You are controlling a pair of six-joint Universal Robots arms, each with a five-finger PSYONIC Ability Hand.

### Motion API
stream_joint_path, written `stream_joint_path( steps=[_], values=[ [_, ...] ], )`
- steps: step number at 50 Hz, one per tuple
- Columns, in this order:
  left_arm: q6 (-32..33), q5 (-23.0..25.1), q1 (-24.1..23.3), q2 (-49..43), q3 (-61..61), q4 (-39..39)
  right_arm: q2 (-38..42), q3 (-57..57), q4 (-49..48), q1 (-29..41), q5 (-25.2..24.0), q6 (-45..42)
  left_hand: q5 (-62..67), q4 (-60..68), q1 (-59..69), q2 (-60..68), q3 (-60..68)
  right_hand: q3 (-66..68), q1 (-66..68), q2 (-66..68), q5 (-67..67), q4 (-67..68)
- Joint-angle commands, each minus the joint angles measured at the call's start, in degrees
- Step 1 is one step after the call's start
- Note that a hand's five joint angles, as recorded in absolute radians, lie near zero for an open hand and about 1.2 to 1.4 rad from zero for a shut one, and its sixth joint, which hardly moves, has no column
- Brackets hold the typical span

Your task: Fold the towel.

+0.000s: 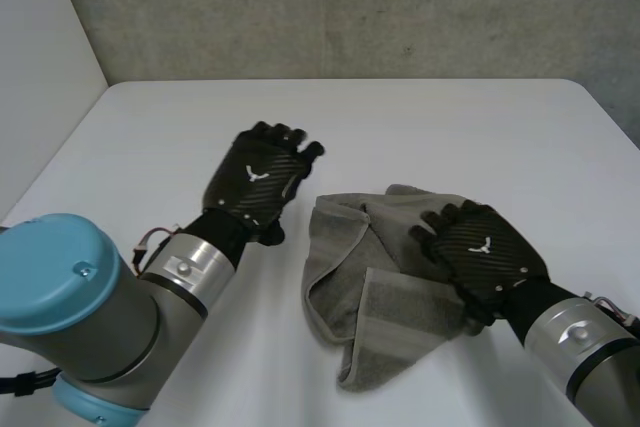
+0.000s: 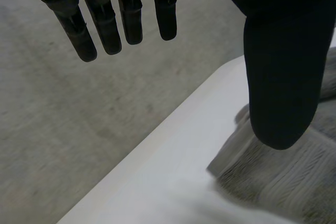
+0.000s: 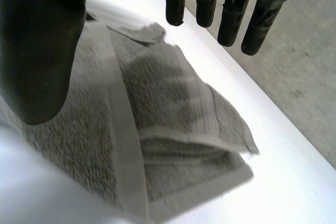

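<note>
1. We see the towel [image 1: 370, 287] crumpled on the white table [image 1: 450, 127]. Its layers lie doubled over one another, but the bundle is lopsided. We judge the job barely begun, with spreading flat and all the folding left.
2. The towel is grey terry with a flat woven band along its hems. Its edges do not line up, one corner sticks out toward the robot, and its left side bulges in a soft rolled fold.
3. It lies in the near half of the table, nearer the right arm.
4. The left hand [image 1: 258, 179] hovers just beside the towel's left edge, its fingers [image 2: 107, 30] straight, apart from the thumb and holding nothing.
5. The right hand [image 1: 483, 247] is over the towel's right part, its fingers [image 3: 231, 19] straight and clear of the thumb, gripping no cloth. We cannot tell whether it touches the towel.
</note>
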Motion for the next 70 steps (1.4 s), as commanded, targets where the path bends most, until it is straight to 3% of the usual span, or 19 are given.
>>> stream_joint_path(
  steps=[1,7,14,20,38,44,49,51,58,65,70],
  values=[
    [0.11,7.51,-0.6,-3.74,3.14,-0.82,0.25,1.97,-0.19,-3.08,-1.02,-0.19,3.1,2.82,2.66,2.84,2.81,2.73,3.3,2.41,3.67,2.16],
    [2.04,11.57,-0.52,-6.47,5.52,-2.4,1.56,2.06,0.52,-3.09,-1.28,1.12,3.27,2.99,2.83,3.01,2.98,-0.45,0.13,-0.77,0.5,-1.01],
    [8.88,14.37,-0.34,-11.21,10.08,-10.56,2.62,1.53,-0.36,-3.0,-1.64,6.05,3.94,3.66,3.5,3.68,3.65,-4.75,-4.18,-5.07,-3.81,-5.32],
    [14.25,17.36,1.67,-11.92,8.51,-12.51,4.2,0.66,-1.07,-2.56,-3.56,6.05,5.45,5.17,5.01,5.19,5.16,-4.75,-4.18,-5.07,-3.81,-5.32],
    [16.55,17.9,5.02,-11.92,3.58,-12.33,13.17,-6.38,-0.36,3.6,-2.87,5.61,10.67,10.39,10.23,10.41,10.38,-3.32,-2.75,-3.65,-2.38,-3.89],
    [17.16,18.69,5.02,-12.19,3.06,-11.98,17.04,-9.1,-0.1,4.74,-0.14,7.02,10.5,10.22,10.06,10.24,10.21,4.41,4.98,4.09,5.36,3.84],
    [18.57,19.39,5.02,-12.63,2.7,-11.89,16.51,-9.89,-0.1,4.21,1.7,9.66,10.67,10.39,10.23,10.41,10.38,24.6,25.17,24.28,25.54,24.03],
    [19.62,19.39,5.02,-12.89,2.53,-11.89,14.94,-9.72,-0.01,3.95,1.7,11.67,11.0,10.73,10.57,10.74,10.72,39.67,40.24,39.35,40.61,39.1],
    [20.59,19.39,4.93,-14.03,2.62,-11.63,9.66,-8.14,-0.01,2.02,1.62,13.44,14.86,14.58,14.42,14.6,14.57,57.54,58.11,57.22,58.48,56.97],
    [20.5,19.48,4.84,-14.82,2.97,-10.75,5.79,-5.5,-0.01,-2.29,1.0,13.35,20.76,20.48,20.32,20.5,20.47,56.22,56.79,55.9,57.17,55.65],
    [20.33,19.48,4.49,-14.82,2.79,-8.03,5.43,-4.44,-0.01,-2.56,1.0,13.26,30.66,30.38,30.22,30.4,30.37,44.15,44.72,43.83,45.09,43.58]
  ],
)
